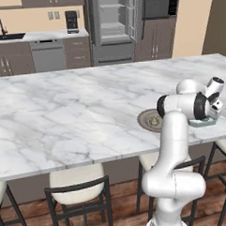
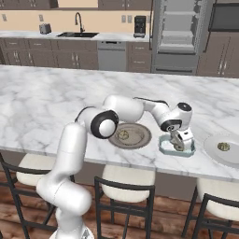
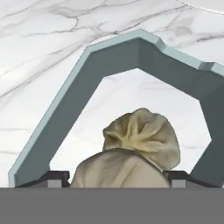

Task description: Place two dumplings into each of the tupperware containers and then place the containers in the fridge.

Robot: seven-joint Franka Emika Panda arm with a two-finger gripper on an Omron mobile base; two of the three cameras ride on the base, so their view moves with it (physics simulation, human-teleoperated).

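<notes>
pale-blue container (image 3: 65, 98), tan dumplings (image 3: 142, 135), grey-veined white counter (image 1: 77, 112)

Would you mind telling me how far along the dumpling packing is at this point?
Looks done: two tan dumplings lie in the shallow pale-blue tupperware container. In hand: the open gripper hangs over that container, holding nothing. Left: one dumpling sits on the round brown plate and another on the white plate; a second container is not visible, and the open grey fridge has no container visible inside.

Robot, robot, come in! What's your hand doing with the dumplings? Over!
Gripper open, low inside the tupperware container. Two dumplings sit in it, one between the fingers. Nothing in the way. Over.
</notes>
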